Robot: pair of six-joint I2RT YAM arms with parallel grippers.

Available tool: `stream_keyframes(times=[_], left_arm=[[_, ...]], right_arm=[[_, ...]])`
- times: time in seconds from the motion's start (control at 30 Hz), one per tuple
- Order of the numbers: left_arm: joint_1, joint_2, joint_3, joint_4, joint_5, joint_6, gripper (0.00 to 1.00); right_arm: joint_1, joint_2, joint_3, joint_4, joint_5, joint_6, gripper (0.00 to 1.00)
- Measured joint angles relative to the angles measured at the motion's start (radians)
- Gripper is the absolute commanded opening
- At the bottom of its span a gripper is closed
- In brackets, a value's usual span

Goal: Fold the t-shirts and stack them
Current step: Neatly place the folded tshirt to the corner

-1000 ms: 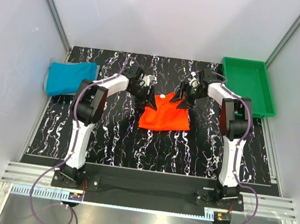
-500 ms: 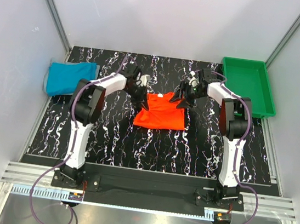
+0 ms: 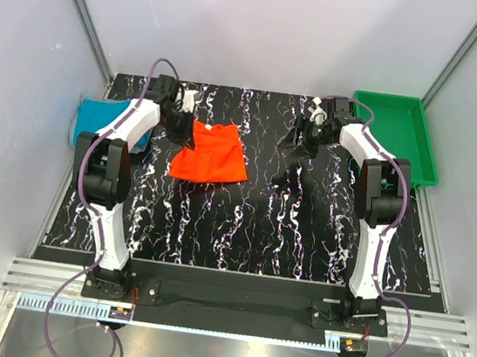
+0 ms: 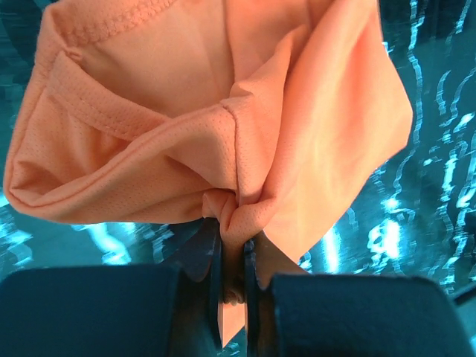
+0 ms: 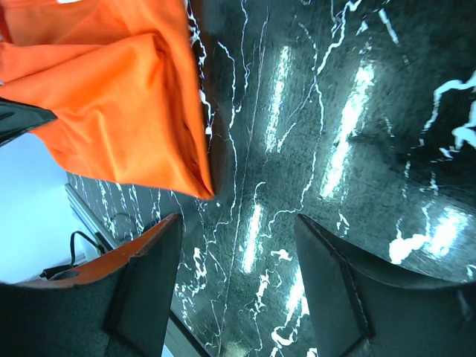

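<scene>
While the left jaws pinch a bunched edge of the orange-red t-shirt (image 4: 223, 111), its cloth fans out ahead of them. The right jaws gape wide, empty, well apart from it; the teal-blue t-shirt (image 3: 94, 115) lies left of the left jaws.

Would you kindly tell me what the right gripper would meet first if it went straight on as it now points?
Probably the bare table: only its top shows between the open fingers of the right gripper. The orange t-shirt lies off to one side; depth is unclear.
</scene>
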Motion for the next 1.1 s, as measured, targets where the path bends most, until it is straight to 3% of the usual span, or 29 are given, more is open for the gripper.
stream_keyframes(times=[0.2,0.57,1.1], left_arm=[[0.077,-0.024,0.02,-0.068,-0.033,0.095,0.0],[0.202,-0.019,0.191,-0.137,-0.152,0.232,0.0],[0.312,0.005,0.337,-0.158,-0.227,0.279,0.0]], right_arm=[[-0.009,-0.008,-0.002,0.0,0.0,0.0,0.7],[-0.009,-0.029,-0.044,0.003,0.001,0.002,0.7],[-0.009,-0.057,-0.068,0.005,0.001,0.011,0.7]])
